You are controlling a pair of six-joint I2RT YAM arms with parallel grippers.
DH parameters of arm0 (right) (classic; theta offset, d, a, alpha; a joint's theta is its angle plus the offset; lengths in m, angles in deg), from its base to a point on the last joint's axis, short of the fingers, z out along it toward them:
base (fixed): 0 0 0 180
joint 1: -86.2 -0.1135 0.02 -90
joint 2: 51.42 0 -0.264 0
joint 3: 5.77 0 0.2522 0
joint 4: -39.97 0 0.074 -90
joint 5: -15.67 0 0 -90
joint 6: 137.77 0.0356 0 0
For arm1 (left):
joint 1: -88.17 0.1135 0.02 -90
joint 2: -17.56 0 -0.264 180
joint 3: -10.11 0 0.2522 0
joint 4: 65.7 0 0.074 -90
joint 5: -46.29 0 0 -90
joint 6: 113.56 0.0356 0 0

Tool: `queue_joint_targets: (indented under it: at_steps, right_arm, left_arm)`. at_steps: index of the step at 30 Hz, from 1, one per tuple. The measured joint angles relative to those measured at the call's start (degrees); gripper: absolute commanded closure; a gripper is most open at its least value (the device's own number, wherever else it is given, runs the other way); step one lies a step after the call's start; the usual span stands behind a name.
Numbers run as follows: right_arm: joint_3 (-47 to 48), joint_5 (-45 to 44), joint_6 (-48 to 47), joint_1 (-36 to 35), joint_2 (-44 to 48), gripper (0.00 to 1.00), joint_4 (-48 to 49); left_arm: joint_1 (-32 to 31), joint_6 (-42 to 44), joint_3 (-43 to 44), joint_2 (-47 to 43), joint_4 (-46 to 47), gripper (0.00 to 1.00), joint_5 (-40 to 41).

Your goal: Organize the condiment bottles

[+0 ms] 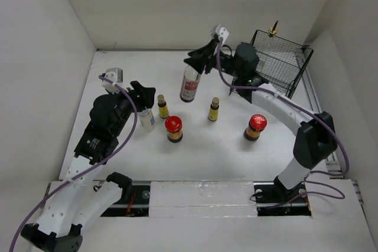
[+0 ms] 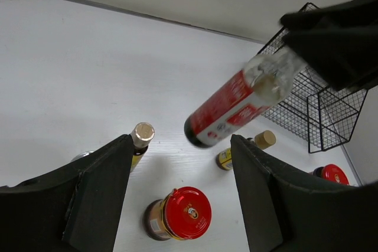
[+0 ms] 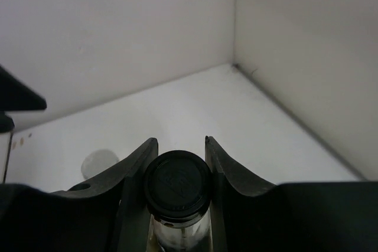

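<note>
Red-lidded jars [image 1: 173, 127] two, yellow bottles [image 1: 162, 106] two.

Top view: right gripper [image 1: 195, 63] covers the cap and neck of the black-capped clear bottle [image 1: 189, 87]; label print too small to read.

Right wrist view: cap [image 3: 177, 184] sits clamped between the fingers; the body below them is cut off by the bottom edge. A dark shape [image 3: 18, 95] at the left edge is cropped and cannot be identified.

Left wrist view: the clamped bottle's upper end is blurred and its cap is lost behind the right gripper's dark bulk.

White bottle [image 1: 147, 121] lies partly under the left gripper [image 1: 146, 97]. From that wrist only a grey sliver shows, outside the frame-left finger. The frame-right finger clips a red-lidded jar [image 2: 331, 173] and the middle of a yellow bottle [image 2: 263, 141].

Beyond the right gripper, in the basket [image 1: 289, 63]: tall clear bottle [image 1: 272, 38] shows its gold spout [image 1: 273, 29]; the body is indistinct through the wire.
</note>
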Motion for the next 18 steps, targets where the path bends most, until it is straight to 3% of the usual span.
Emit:
queue_joint_targets:
  at_steps: [10, 18]
  right_arm:
    - [1.8, -14.9, 3.9, 16.2, 13.0, 0.91, -4.8]
    - [6.8, -24.4, 3.9, 32.0, 13.4, 0.91, -17.0]
  left_arm:
    - [0.0, 0.0, 0.0, -1.2, 0.0, 0.37, -0.1]
    - [0.0, 0.0, 0.0, -1.1, 0.0, 0.37, -0.2]
